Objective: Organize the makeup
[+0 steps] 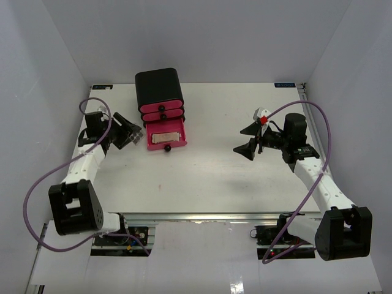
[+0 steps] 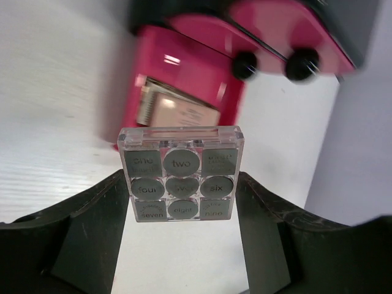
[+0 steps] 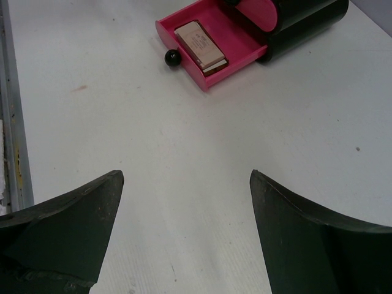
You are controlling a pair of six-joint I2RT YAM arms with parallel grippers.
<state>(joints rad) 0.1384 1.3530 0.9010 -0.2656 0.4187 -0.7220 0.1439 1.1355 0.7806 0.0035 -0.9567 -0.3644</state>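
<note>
The grey palette [image 2: 180, 174] stands upright, pinched by its 2 side edges between the left fingers [image 2: 92, 233]. It is just to the left of the open bottom drawer [image 1: 165, 146], probably headed in beside the 1 compact [image 3: 200, 46] lying there. The right fingers [image 3: 306, 245] are spread wide and empty above the surface [image 1: 202, 177].

From high at the near edge, we look down on the whole white table [image 1: 214, 177]. Our left wrist view sits low, right behind the small clear square palette of grey pans [image 2: 180, 174], facing the open pink plastic drawer [image 2: 196, 76]. Our right wrist view shares that drawer from farther off.
</note>
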